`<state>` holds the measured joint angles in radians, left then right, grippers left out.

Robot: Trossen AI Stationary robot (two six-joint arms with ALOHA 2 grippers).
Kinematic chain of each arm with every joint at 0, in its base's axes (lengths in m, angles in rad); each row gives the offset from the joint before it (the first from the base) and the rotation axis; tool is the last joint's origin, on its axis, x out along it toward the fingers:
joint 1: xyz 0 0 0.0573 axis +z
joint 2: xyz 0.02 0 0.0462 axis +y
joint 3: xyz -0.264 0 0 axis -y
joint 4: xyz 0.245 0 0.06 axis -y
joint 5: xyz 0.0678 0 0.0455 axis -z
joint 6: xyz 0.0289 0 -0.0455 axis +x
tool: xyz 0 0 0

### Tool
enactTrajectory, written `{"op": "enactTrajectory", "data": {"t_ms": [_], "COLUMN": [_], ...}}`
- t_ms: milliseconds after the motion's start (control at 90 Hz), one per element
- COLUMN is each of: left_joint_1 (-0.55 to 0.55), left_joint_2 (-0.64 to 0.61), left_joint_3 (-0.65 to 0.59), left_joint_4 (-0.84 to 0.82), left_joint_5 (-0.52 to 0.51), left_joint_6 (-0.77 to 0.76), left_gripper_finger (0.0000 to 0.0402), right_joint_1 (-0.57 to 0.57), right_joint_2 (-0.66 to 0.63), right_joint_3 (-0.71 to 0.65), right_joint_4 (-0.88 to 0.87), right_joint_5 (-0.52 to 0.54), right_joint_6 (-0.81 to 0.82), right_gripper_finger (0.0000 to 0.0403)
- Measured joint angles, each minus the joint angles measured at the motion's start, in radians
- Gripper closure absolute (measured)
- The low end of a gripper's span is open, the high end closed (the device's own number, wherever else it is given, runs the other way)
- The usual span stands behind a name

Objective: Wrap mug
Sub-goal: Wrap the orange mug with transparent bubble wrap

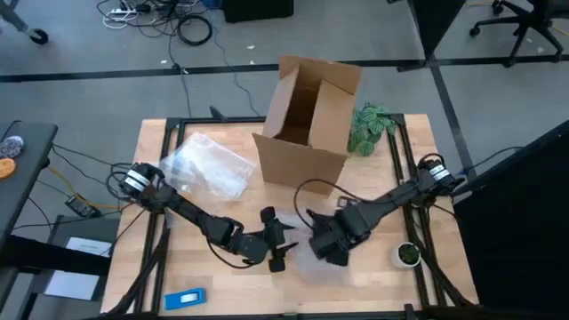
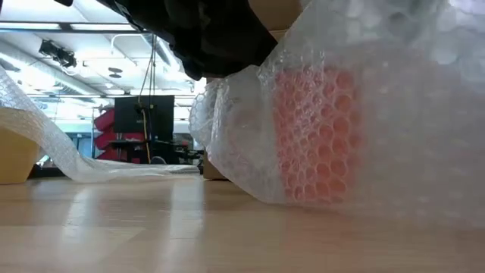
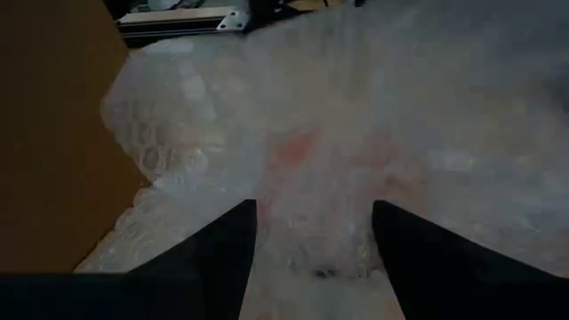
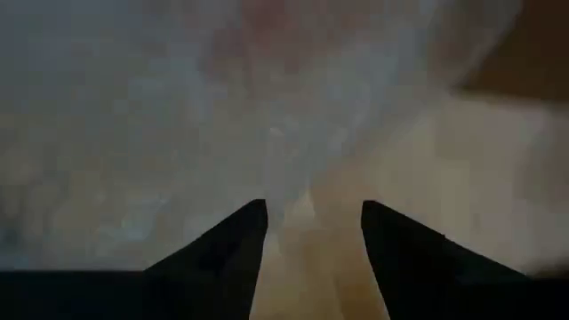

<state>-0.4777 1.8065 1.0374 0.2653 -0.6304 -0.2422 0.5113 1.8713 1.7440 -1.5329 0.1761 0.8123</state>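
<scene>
mug (image 2: pixel 318 136): orange blur under bubble wrap (image 2: pixel 394 98), ahead of both jaws, outline hidden | left gripper (image 3: pixel 313 233): jaws parted, wrap between them | right gripper (image 4: pixel 311 222): jaws parted, hold unclear

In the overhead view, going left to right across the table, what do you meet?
Loose bubble wrap → left gripper → right gripper over the wrapped sheet → leafy green plant → small green round object at the right edge. The cardboard box spans the middle, behind the grippers.
</scene>
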Motion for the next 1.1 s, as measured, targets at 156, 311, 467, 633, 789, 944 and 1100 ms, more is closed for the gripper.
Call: {"op": "enactTrajectory", "data": {"t_ms": [156,311,467,633,789,944,1100], "left_joint_1": [0.000,0.000,0.000,0.000,0.001,0.001,0.000], "left_joint_2": [0.000,0.000,0.000,0.000,0.000,0.000,-0.003], "left_joint_3": [0.000,0.000,0.000,0.000,0.000,0.000,0.000], "left_joint_4": [0.008,0.009,0.008,0.005,0.006,0.007,0.008], "left_joint_5": [0.000,0.008,0.019,0.021,0.021,0.022,0.022], "left_joint_6": [0.002,0.002,0.002,0.002,0.002,0.002,0.009], "left_gripper_finger": [0.0193,0.0193,0.0193,0.0193,0.0193,0.0193,0.0193], "right_joint_1": [0.025,0.019,-0.007,-0.021,-0.030,-0.061,-0.104], "right_joint_2": [0.001,0.003,0.003,0.001,0.001,0.022,0.079], "right_joint_3": [-0.098,-0.174,-0.164,-0.071,-0.038,-0.037,-0.037], "right_joint_4": [0.044,0.187,0.275,0.328,0.435,0.528,0.548], "right_joint_5": [0.002,0.036,0.090,0.118,0.107,0.065,0.020], "right_joint_6": [0.027,-0.035,-0.120,-0.216,-0.300,-0.362,-0.408], "right_gripper_finger": [0.0235,0.0235,0.0235,0.0237,0.0237,0.0238,0.0238]}}
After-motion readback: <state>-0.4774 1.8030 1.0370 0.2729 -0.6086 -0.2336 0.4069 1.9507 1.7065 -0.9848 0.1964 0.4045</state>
